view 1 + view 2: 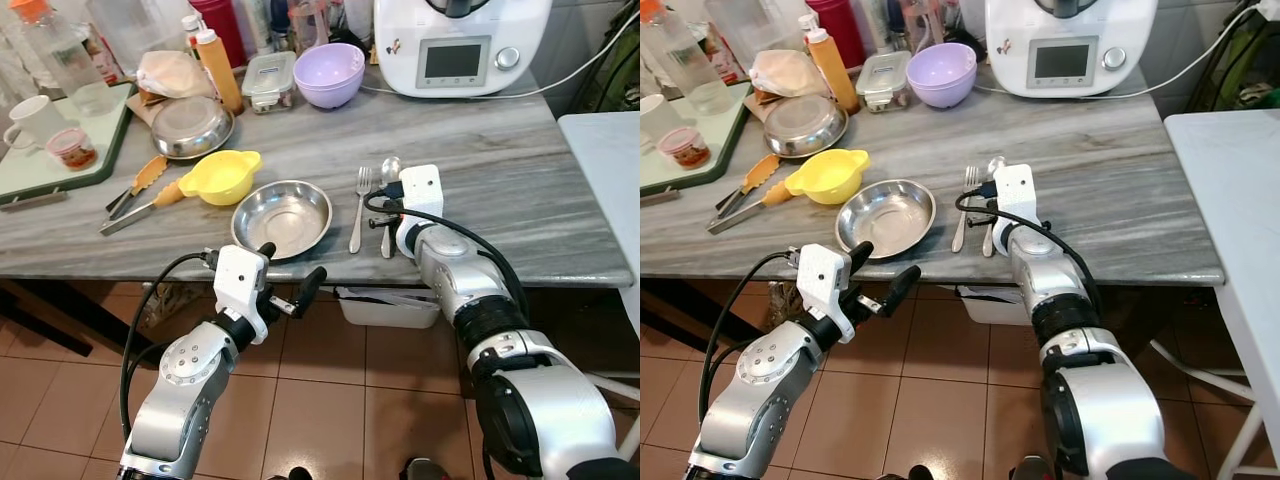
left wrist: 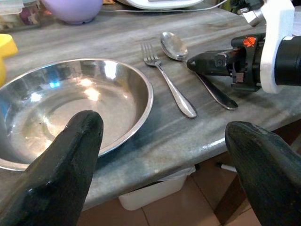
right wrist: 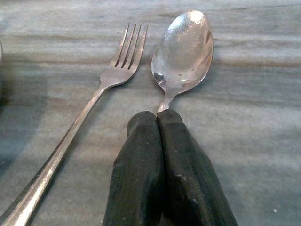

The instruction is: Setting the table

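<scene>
A steel bowl (image 1: 282,217) sits near the front edge of the grey marble table (image 1: 520,190). To its right lie a fork (image 1: 358,210) and a spoon (image 1: 390,168), side by side and flat on the table. My right gripper (image 1: 387,192) lies low over the spoon's handle, fingers pressed shut, tips at the spoon's neck (image 3: 162,103). The handle runs on underneath the fingers (image 3: 141,155). My left gripper (image 1: 290,270) hangs open just in front of the table's front edge, facing the bowl (image 2: 70,108), with nothing between its fingers (image 2: 70,155).
Behind the bowl are a yellow funnel (image 1: 222,175), tongs (image 1: 140,190), a second steel bowl (image 1: 190,127), an orange bottle (image 1: 215,65), a purple bowl (image 1: 330,75) and a white kitchen machine (image 1: 460,45). A green tray (image 1: 60,165) sits far left. A white bin (image 1: 385,305) stands under the table, a white table (image 1: 610,160) to the right.
</scene>
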